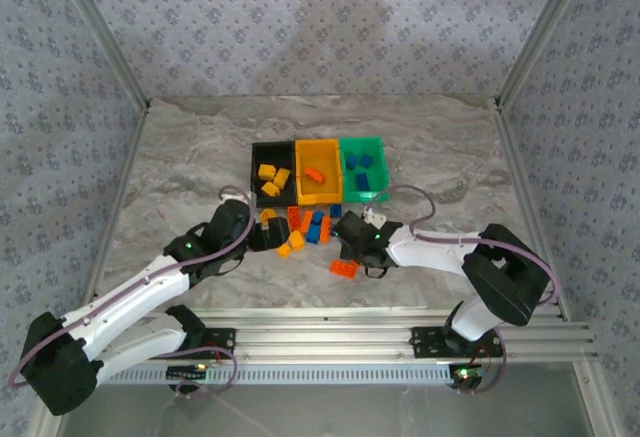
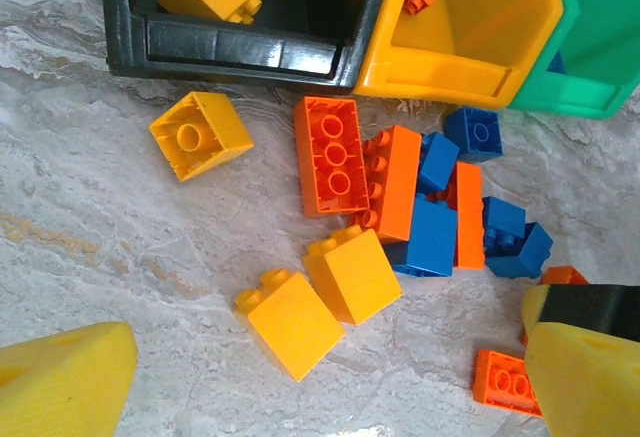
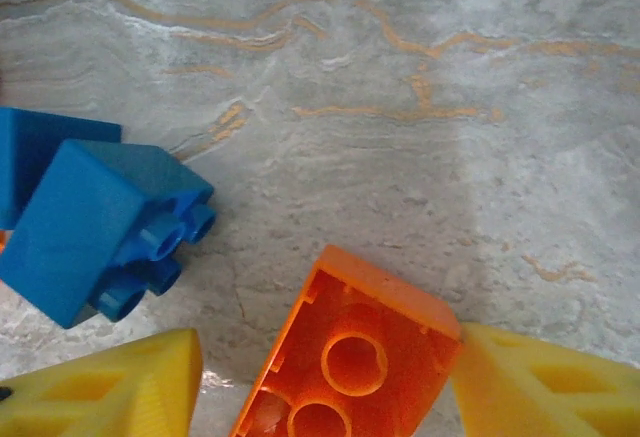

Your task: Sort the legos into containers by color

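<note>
The containers sit in a row at mid-table: black [image 1: 272,185] with yellow legos, yellow-orange [image 1: 318,182] with an orange one, green [image 1: 362,179] with blue ones. Loose legos [image 1: 305,227] lie piled just in front of them. My left gripper [image 2: 325,382] hangs open and wide over two yellow bricks [image 2: 290,322], touching neither. My right gripper [image 3: 325,357] straddles an upturned orange brick [image 3: 350,357]. Its right finger [image 3: 540,387] touches the brick's corner, while the left finger [image 3: 110,397] stands apart from it. From above, that orange brick [image 1: 344,268] is mostly hidden under the gripper, beside another orange one.
A blue brick [image 3: 95,227] lies on its side just left of the right gripper. Orange and blue bricks [image 2: 430,207] crowd the space between the yellow pair and the bins. Metal frame rails [image 1: 400,322] border the marble table.
</note>
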